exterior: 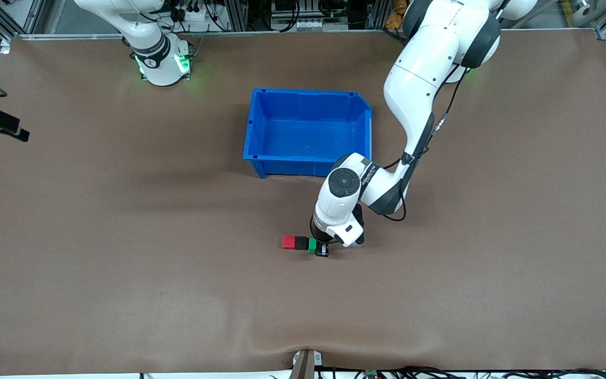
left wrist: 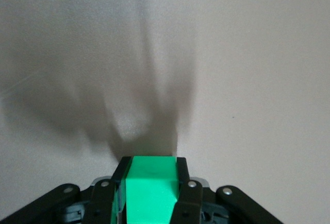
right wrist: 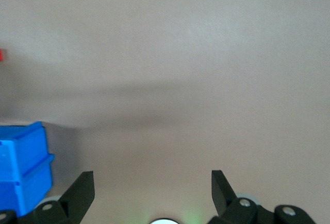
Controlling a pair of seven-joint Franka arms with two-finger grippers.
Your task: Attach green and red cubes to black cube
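The brown worktop is the biggest thing before me, and on it the blue bin sits a little toward the edge where my bases stand, about midway between the two ends and empty as far as I see.

My right arm waits near its base at that edge, its right gripper spread wide over bare worktop with nothing between the fingers.

My left arm reaches past the bin toward the camera's edge, and my left gripper is down at the table there, its fingers closed on the green cube.

The row is the small end of things: red cube, black cube, green cube, laid in a line parallel to the camera's edge, nearer that edge than the bin. The red one touches the black one's face toward the right arm's end. My green one sits at the black one's other face, toward the left arm's end, seemingly touching it.

So the axis that matters runs along that row: any last press goes from my gripper toward the right arm's end. If the green is seated, I judge that letting go is what remains.
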